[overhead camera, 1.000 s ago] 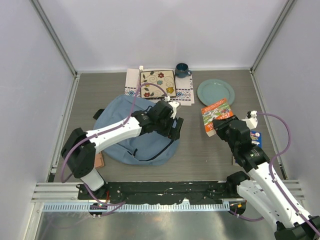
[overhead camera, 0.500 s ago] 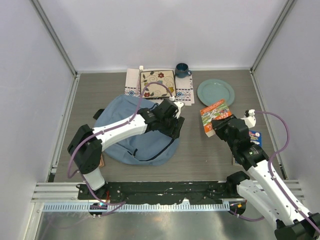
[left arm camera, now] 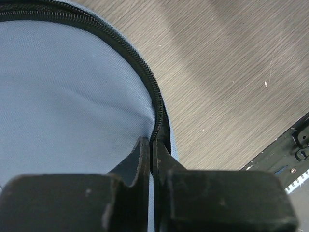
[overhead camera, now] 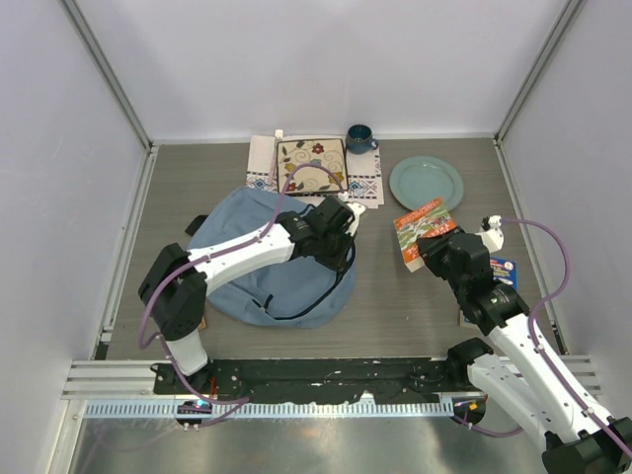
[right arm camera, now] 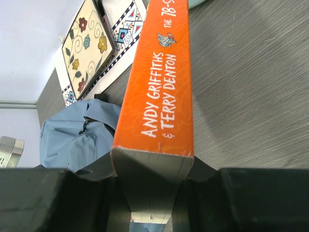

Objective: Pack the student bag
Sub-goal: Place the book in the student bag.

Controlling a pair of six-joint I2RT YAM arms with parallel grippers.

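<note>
Grey table (overhead camera: 395,306); left gripper (left arm camera: 150,145) pinches student bag (left arm camera: 72,96) at zipper (left arm camera: 143,70).

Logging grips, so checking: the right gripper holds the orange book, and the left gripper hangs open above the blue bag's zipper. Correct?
Not quite. The left gripper is not open: the left wrist view shows its jaws pinched shut on the student bag at its zipper. The right gripper does hold the orange book.

Bright, even overhead light in the top view, soft faint shadows on the table (overhead camera: 395,306), pale walls (overhead camera: 326,59) near washed out, wrist views crisp on bag (left arm camera: 72,96) weave and book (right arm camera: 159,87) lettering, left gripper (left arm camera: 151,154) dark, blurred along the lower edge of its frame
</note>
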